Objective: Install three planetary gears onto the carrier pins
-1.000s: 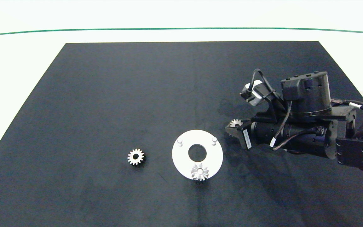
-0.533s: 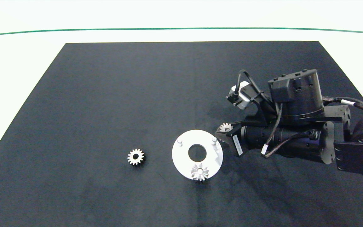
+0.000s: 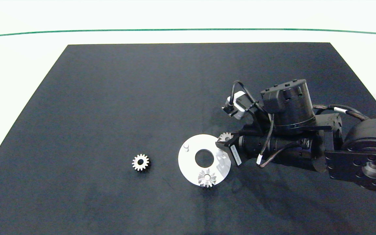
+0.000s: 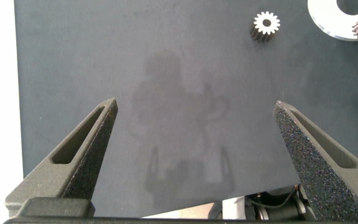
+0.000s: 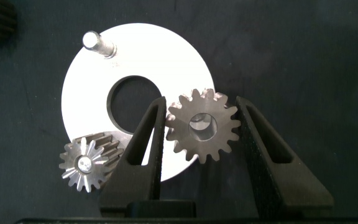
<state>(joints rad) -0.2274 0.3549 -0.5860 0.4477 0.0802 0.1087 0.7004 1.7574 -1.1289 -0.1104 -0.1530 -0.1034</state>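
Right gripper [image 5: 202, 127]: fingers clamped on one planetary gear, the held gear [image 5: 202, 126], gripped by its toothed rim. Over the last second the right arm has travelled from beyond the disc's 3 o'clock edge inward; the held gear [image 3: 224, 137] now hangs over the white disc [image 3: 191, 163] at about 2 o'clock of the centre hole, where a carrier pin stood exposed a second ago. Judgement: transport is nearly done, lowering onto that pin is the step in hand.

Held gear, orientation: flat face up, bore axis roughly vertical; no long axis in plan. A pale surface shows through the bore; whether it is the pin cannot be told.

Seated gear [image 3: 207, 178]: on the pin at 6 o'clock, unmoved.

Bare pin [image 3: 186, 147]: upright at 10 o'clock, empty.

Loose gear [image 3: 140, 162]: flat on the black mat [image 3: 109, 98], well apart from the disc at its 9 o'clock, unmoved.

Left gripper [image 4: 197, 143]: fingers wide apart, holding nothing, parked above bare mat.

Tally: one installed, one in hand, one waiting.
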